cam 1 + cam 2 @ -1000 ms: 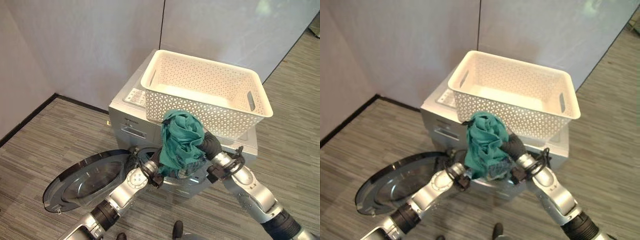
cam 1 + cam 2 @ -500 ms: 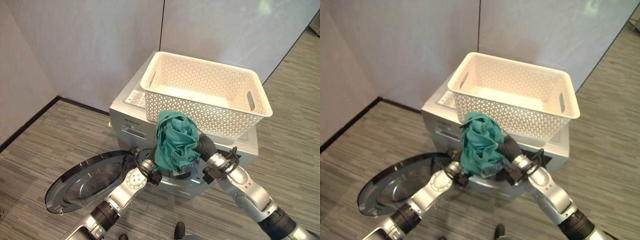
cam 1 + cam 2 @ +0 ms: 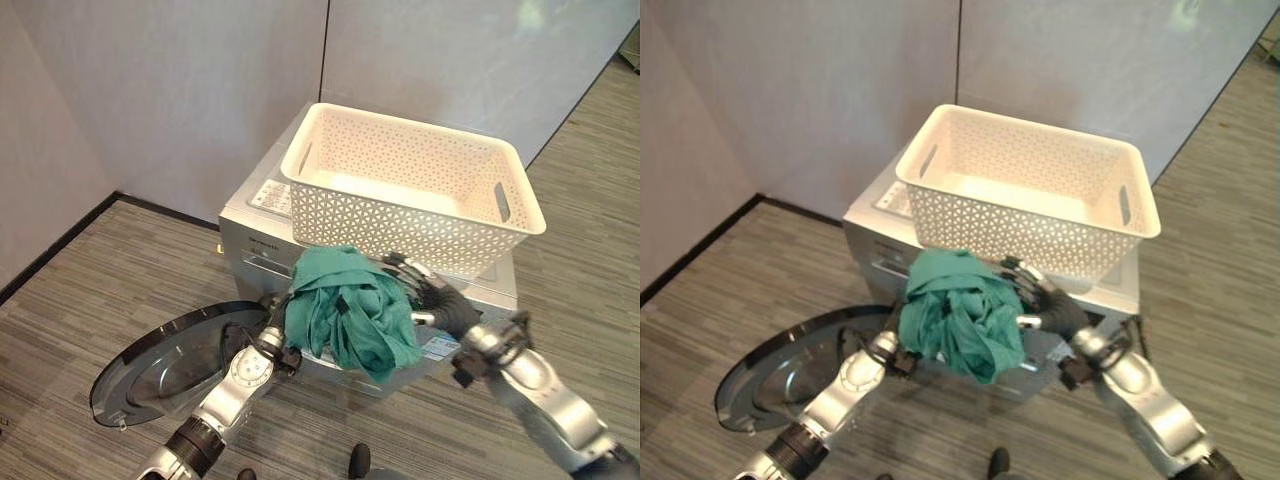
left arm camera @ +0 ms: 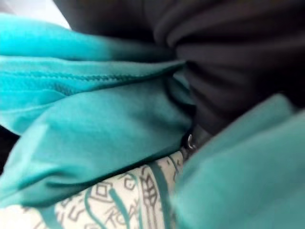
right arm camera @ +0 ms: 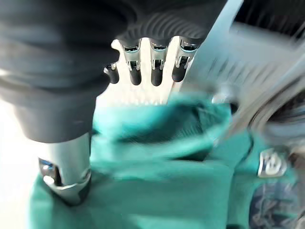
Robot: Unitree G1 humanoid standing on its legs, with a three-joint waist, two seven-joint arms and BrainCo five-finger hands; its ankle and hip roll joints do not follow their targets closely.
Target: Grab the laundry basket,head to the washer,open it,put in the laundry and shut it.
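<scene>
Laundry [image 3: 350, 315] is sitting as a bunched teal bundle in front of the washer [image 3: 262, 228], just below the near wall of the white laundry basket [image 3: 415, 185], which is resting on the washer top. Judging by the folds, it's going to handle soft, light and floppy: no stiffness, loose ends sagging under the bundle. Best hold is probably deep in the bunched middle, not on a trailing edge, or it'll unroll and snag on the door rim. Looks: plain teal knit with visible seams, plus a piece with a pale geometric print [image 4: 119, 202] tucked in, showing in the left wrist view.

Right hand [image 3: 435, 300] is lying against the bundle's right side with fingers [image 5: 155, 67] straight and spread, thumb down on the cloth, so letting go, not clutching. Left hand [image 4: 224, 62] is under the cloth; it's closed on it.

Washer door [image 3: 165, 365] is hanging wide open, low on the left. Drum opening is hidden behind the bundle.
</scene>
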